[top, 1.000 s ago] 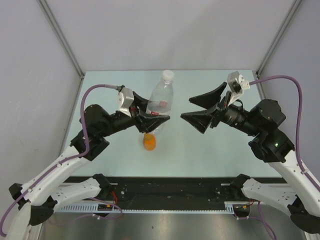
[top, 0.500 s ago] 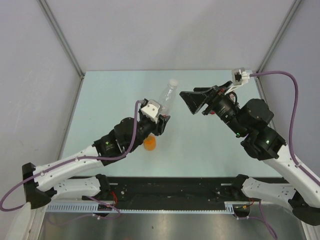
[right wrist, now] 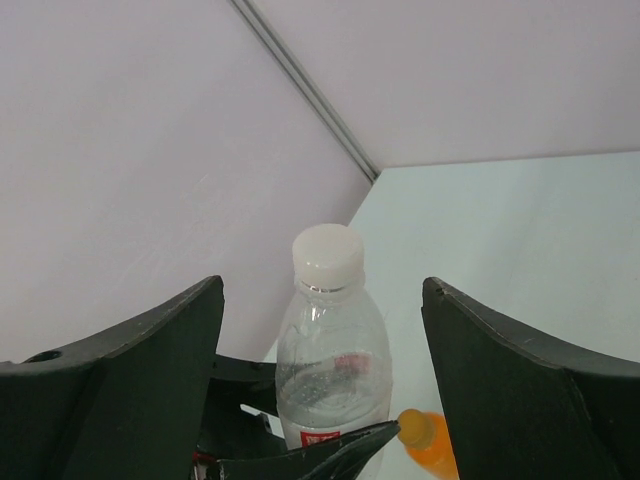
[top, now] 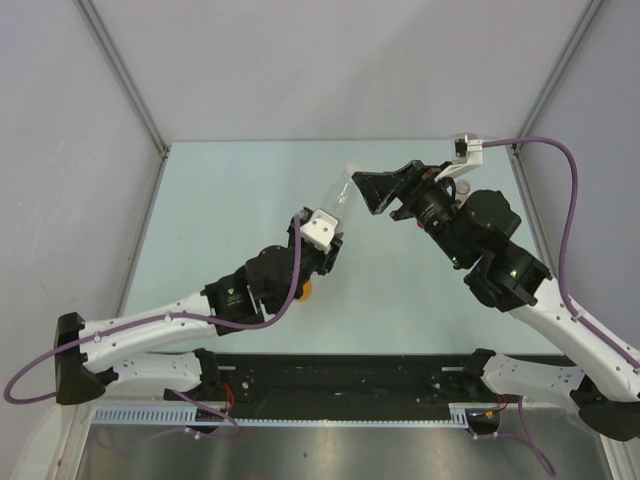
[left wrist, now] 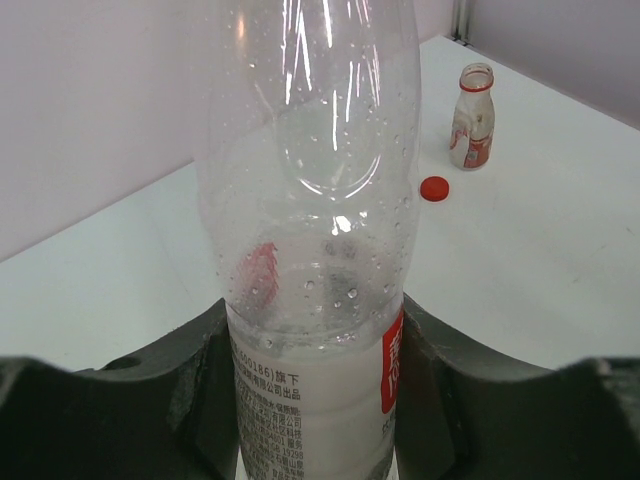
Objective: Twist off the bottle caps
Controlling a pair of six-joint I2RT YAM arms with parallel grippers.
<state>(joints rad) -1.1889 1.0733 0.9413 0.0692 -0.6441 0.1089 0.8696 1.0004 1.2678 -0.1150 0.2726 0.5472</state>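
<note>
The left pincer (left wrist: 315, 335) was clamped on the lower body of the clear bottle (left wrist: 310, 200), its two fingers pressed against the labelled part. Over the last second this arm had swung inward and lowered the bottle, tipping its neck up and toward the other arm. The orange bottle (right wrist: 428, 443) lay on the worktop just below and behind the left pincer, untouched; its cap looked to be on, though the view was too small to be sure.

At the top of the held bottle, the white cap (right wrist: 327, 257) was screwed in place. In that same second the right pincer (right wrist: 322, 295) had moved a short way and turned to face the neck. It now stood spread wide with the cap between its fingers, a clear gap on each side, touching nothing.

I judged this to be the hand-off into the twist: one arm bracing the bottle, the other lined up and needing only to advance a little and close on the cap.

Farthest right, ahead of the left pincer, the small bottle with the red neck ring (left wrist: 472, 118) stood open, the red cap (left wrist: 434, 188) lying just beside it, so that one was done.
</note>
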